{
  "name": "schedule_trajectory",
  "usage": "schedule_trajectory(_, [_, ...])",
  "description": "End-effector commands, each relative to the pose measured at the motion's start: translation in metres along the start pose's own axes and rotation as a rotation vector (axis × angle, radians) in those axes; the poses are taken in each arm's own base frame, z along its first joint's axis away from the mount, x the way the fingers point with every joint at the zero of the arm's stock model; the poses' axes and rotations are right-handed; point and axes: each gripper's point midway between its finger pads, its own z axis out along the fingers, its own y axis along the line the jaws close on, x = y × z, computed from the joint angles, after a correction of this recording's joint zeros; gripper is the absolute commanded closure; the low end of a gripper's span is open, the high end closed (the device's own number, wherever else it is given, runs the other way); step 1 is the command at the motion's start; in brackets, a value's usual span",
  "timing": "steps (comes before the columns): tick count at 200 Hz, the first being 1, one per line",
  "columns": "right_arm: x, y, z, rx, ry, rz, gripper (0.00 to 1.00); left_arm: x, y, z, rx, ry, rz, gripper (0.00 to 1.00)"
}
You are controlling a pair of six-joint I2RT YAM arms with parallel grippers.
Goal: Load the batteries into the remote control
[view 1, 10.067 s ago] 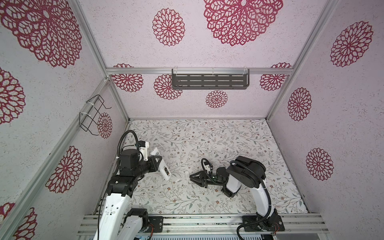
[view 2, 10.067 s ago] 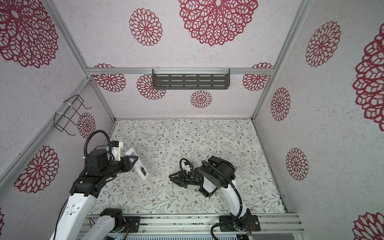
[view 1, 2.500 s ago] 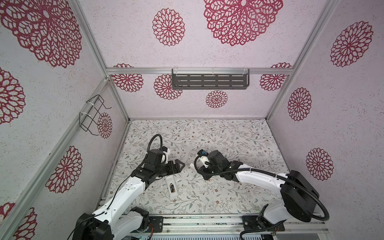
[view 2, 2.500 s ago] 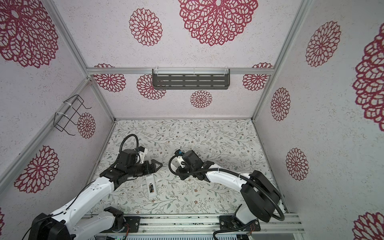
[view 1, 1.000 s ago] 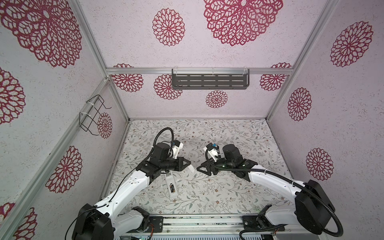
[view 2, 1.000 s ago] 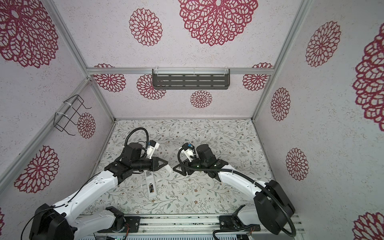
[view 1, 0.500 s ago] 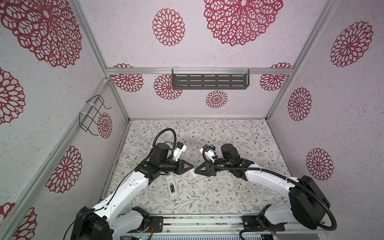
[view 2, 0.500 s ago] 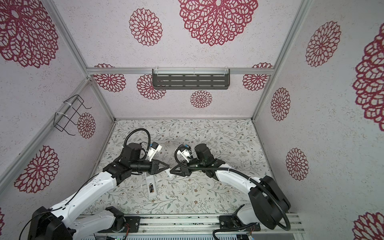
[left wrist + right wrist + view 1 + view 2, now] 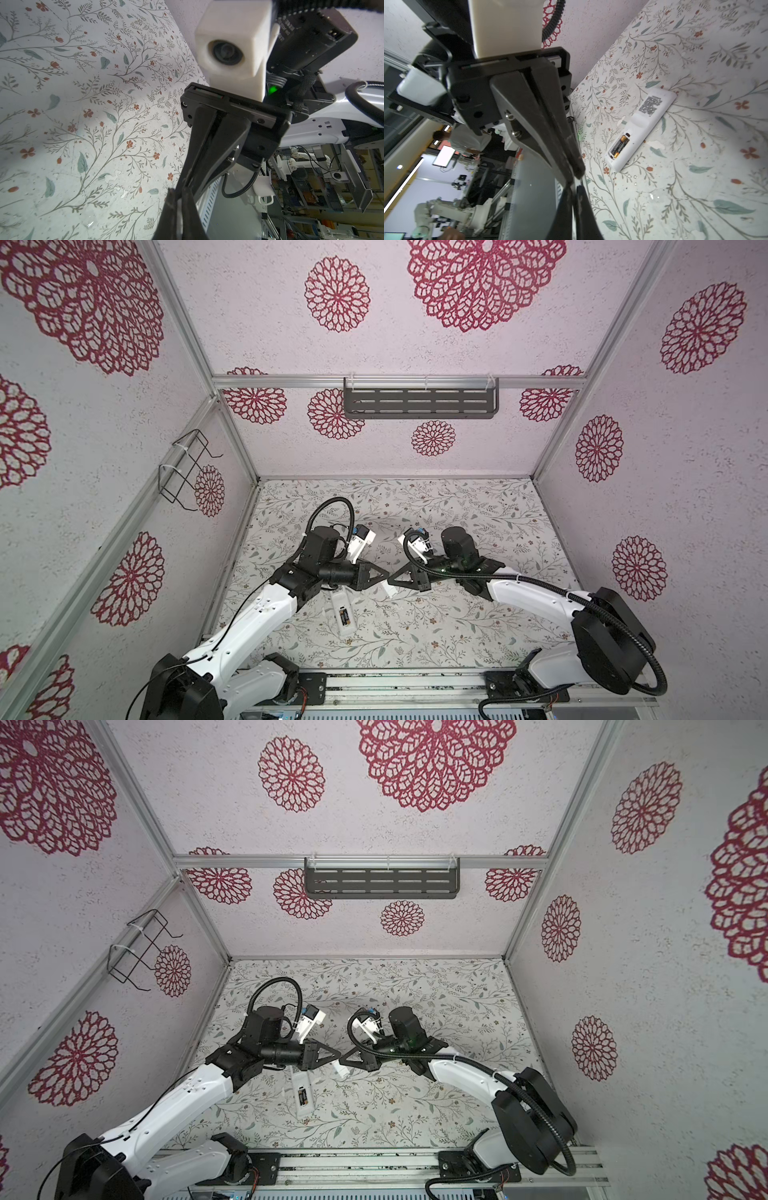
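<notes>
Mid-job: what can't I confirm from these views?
- Button side of the remote control: face down on the table, top and right wrist views.
- Polarity marks on the batteries: too small, right wrist view.
- Remote's far end: under the left gripper in both top views.
- Small white piece by the right gripper: held or lying, unclear, partly behind it in a top view.
</notes>
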Motion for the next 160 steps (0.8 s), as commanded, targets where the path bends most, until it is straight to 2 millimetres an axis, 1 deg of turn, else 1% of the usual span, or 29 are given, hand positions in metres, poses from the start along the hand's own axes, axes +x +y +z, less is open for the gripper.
schedule_trajectory(1, [-0.007,0.011,-0.001,-0.042,-0.028,-0.028,1.0,-0.009,-0.01,-0.003,0.016,-0.032,0.067,0.98])
schedule_trajectory(15, [-0.005,0.009,-0.001,-0.036,-0.028,-0.02,1.0,-0.01,-0.011,-0.004,0.013,-0.036,0.069,0.94])
schedule_trajectory(21, [-0.004,0.008,-0.001,-0.033,-0.027,-0.013,1.0,-0.011,-0.011,-0.004,0.012,-0.038,0.069,0.89])
schedule_trajectory(29, [-0.003,0.007,-0.001,-0.026,-0.03,-0.01,1.0,-0.012,-0.01,-0.004,0.004,-0.042,0.068,0.79])
schedule_trajectory(33, [-0.002,0.005,-0.001,-0.018,-0.029,-0.006,1.0,-0.013,-0.009,-0.005,-0.003,-0.047,0.067,0.69])
schedule_trajectory(41, [-0.002,0.0,-0.002,0.006,-0.03,-0.003,1.0,-0.014,-0.007,-0.006,-0.021,-0.056,0.06,0.4])
schedule_trajectory(47, [-0.001,-0.005,-0.002,0.033,-0.024,-0.001,1.0,-0.016,-0.004,-0.008,-0.046,-0.066,0.054,0.25])
schedule_trajectory(50, [0.0,-0.008,-0.002,0.052,-0.02,0.001,1.0,-0.017,-0.002,-0.009,-0.064,-0.073,0.053,0.13])
schedule_trajectory(53, [0.0,-0.011,-0.002,0.074,-0.014,0.002,1.0,-0.018,0.0,-0.01,-0.078,-0.081,0.055,0.07])
schedule_trajectory(55, [0.001,-0.015,-0.002,0.093,-0.01,0.005,1.0,-0.018,0.0,-0.011,-0.083,-0.081,0.053,0.01])
schedule_trajectory(59, [0.002,-0.021,-0.003,0.132,-0.002,0.006,1.0,-0.019,0.003,-0.013,-0.104,-0.09,0.054,0.02])
schedule_trajectory(68, [0.005,-0.037,-0.005,0.223,0.018,0.009,1.0,-0.021,0.01,-0.021,-0.166,-0.112,0.051,0.03])
schedule_trajectory(77, [0.011,-0.057,-0.011,0.344,0.045,0.032,1.0,-0.023,0.019,-0.031,-0.227,-0.135,0.039,0.03])
schedule_trajectory(99, [0.023,-0.107,-0.036,0.673,0.104,0.058,1.0,-0.025,0.036,-0.059,-0.335,-0.185,-0.004,0.03])
schedule_trajectory(115, [0.031,-0.134,-0.057,0.876,0.146,0.061,1.0,-0.024,0.042,-0.079,-0.391,-0.22,-0.019,0.03])
schedule_trajectory(135, [0.039,-0.159,-0.084,1.124,0.214,0.029,1.0,-0.019,0.045,-0.1,-0.461,-0.252,-0.011,0.03])
schedule_trajectory(152, [0.042,-0.171,-0.101,1.278,0.255,-0.006,1.0,-0.017,0.044,-0.114,-0.502,-0.278,0.006,0.03])
schedule_trajectory(160, [0.044,-0.176,-0.104,1.319,0.267,-0.017,1.0,-0.016,0.043,-0.118,-0.514,-0.29,0.011,0.02])
